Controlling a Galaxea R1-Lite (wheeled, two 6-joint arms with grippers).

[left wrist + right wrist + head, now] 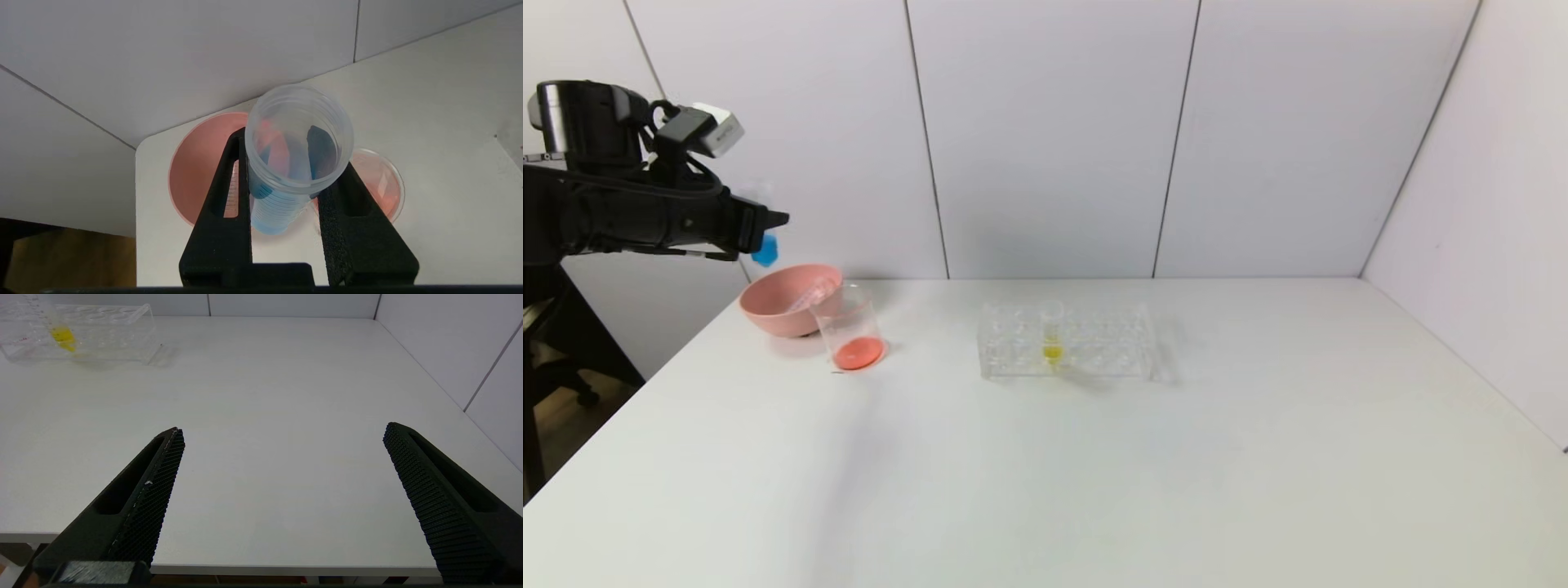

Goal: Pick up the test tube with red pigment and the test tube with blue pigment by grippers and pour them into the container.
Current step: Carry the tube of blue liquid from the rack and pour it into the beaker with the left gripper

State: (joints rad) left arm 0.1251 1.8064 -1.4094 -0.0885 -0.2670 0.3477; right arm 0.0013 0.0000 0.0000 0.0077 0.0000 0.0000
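Left claw [286,196] raised above counter's [1045,457] far-left corner, clamped on blue tube [286,163], over pink bowl [788,298] and beaker [849,327]. Beaker holds red liquid. Right claw [282,465] spread wide, low at near edge. Yellow tube [1052,335] in rack [1066,341].

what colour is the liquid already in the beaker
Red-orange, pooled at the bottom of the beaker; it shows best in the head view.
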